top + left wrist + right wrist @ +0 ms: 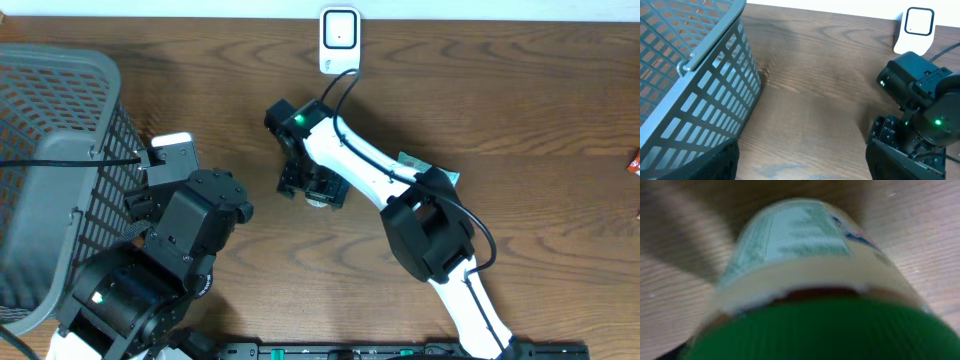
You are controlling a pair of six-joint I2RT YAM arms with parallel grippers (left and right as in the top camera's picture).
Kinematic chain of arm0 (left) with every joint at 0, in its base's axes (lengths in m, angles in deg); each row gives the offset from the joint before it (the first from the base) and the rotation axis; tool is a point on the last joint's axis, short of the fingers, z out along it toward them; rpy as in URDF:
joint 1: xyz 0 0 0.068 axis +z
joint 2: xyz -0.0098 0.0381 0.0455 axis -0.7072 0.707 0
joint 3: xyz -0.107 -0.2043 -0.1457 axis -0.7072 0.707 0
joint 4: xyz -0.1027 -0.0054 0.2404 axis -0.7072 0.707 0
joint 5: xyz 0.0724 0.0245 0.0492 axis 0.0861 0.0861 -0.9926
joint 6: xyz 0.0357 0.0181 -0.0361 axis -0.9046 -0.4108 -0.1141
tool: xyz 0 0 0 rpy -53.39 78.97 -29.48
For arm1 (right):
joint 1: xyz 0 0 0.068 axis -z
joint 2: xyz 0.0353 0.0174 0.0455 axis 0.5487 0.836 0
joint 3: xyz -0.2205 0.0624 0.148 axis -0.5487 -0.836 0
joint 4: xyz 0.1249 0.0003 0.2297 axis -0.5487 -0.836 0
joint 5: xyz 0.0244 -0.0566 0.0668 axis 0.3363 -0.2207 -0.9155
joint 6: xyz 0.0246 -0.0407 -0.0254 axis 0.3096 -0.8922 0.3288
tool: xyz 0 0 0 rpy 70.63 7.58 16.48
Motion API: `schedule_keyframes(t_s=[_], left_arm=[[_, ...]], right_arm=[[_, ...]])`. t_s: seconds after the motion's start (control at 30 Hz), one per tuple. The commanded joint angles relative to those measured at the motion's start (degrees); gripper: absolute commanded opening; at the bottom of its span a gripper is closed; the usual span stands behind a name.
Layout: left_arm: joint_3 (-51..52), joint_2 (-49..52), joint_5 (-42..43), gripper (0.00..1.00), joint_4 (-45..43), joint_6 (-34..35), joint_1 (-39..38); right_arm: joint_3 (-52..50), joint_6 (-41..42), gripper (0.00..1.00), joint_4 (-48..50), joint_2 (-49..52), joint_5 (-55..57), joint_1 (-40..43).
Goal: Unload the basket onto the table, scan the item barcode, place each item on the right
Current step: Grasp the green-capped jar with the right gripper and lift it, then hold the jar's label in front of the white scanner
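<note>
A dark wooden table [520, 120] fills the scene, with a grey mesh basket [50, 110] at its left edge and a small white scanner [339, 38] at the far edge. The right gripper [318, 190] is over the middle of the table, well short of the scanner, and right under it is a jar [800, 255] that fills the right wrist view. It has a ribbed green cap [815, 330] nearest the camera and a pale body with a printed label [795, 235] beyond. The view is too blurred to find a barcode, or to tell if the jar stands straight. The jaws do not show around the jar, so I cannot tell whether they have closed on it or only bracket it. The left gripper [800, 162] waits beside the basket with its fingers [720, 162] spread wide and nothing between them. The jar looks rigid and smooth-sided, probably plastic or glass, so likely slippery and of moderate weight. The ribbed cap or the neck just under it seems the surest place to pinch. That leaves the label uncovered for turning toward the scanner. A squeeze on the body risks hiding the code or letting the jar twist.
</note>
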State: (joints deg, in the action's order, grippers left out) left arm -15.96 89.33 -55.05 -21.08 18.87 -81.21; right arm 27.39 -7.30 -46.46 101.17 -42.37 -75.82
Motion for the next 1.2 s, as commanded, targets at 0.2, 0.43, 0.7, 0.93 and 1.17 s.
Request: schedule_keyframes(t_s=[0.2, 0.43, 0.7, 0.93, 1.17], left_arm=[[0.00, -0.11, -0.31, 0.81, 0.17, 0.55, 0.09], [0.00, -0.11, -0.31, 0.81, 0.17, 0.55, 0.09], [0.00, -0.11, -0.31, 0.81, 0.17, 0.55, 0.09], [0.00, -0.11, -0.31, 0.81, 0.17, 0.55, 0.09], [0.00, -0.11, -0.31, 0.81, 0.17, 0.52, 0.09]], right_arm=[[0.79, 2.47, 0.68, -0.94, 0.02, 3.85, -0.22], [0.81, 1.38, 0.50, -3.02, 0.02, 6.32, 0.00], [5.01, -8.22, 0.51, -3.26, 0.00, 7.08, 2.54], [17.57, -18.03, 0.51, -4.76, -0.02, 7.19, 6.36], [30.47, -27.39, 0.51, -2.16, -0.02, 15.78, 9.57]])
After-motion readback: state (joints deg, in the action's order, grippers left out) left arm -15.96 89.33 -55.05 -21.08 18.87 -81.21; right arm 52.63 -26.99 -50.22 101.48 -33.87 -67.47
